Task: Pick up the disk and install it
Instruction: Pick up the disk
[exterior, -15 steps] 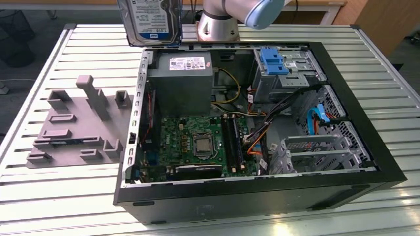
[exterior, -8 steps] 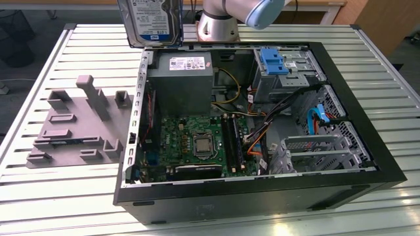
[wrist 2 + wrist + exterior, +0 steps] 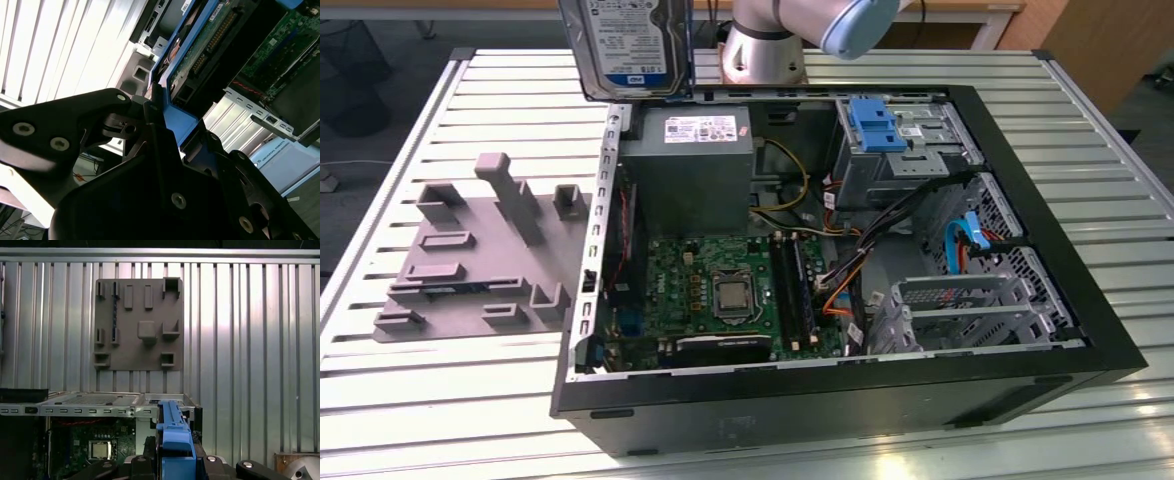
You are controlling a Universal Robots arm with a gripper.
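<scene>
Pickup looks done: the tool [image 3: 175,456] is clamped on the blue rail of the disk [image 3: 630,45], held upright at the exterior view's top, left of centre, above the open computer case [image 3: 854,400]. Installing it, I judge, remains.

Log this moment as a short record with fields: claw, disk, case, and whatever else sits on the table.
claw: shut on the disk, gripping its blue rail frame
disk: in the air, label toward the exterior camera, above the case's far corner on the exterior view's left
computer case: lying open on the slatted table, motherboard exposed
blue bracket: on the drive cage, no drive in it
grey fixture plate: on the table, beside the case on the exterior view's left
</scene>
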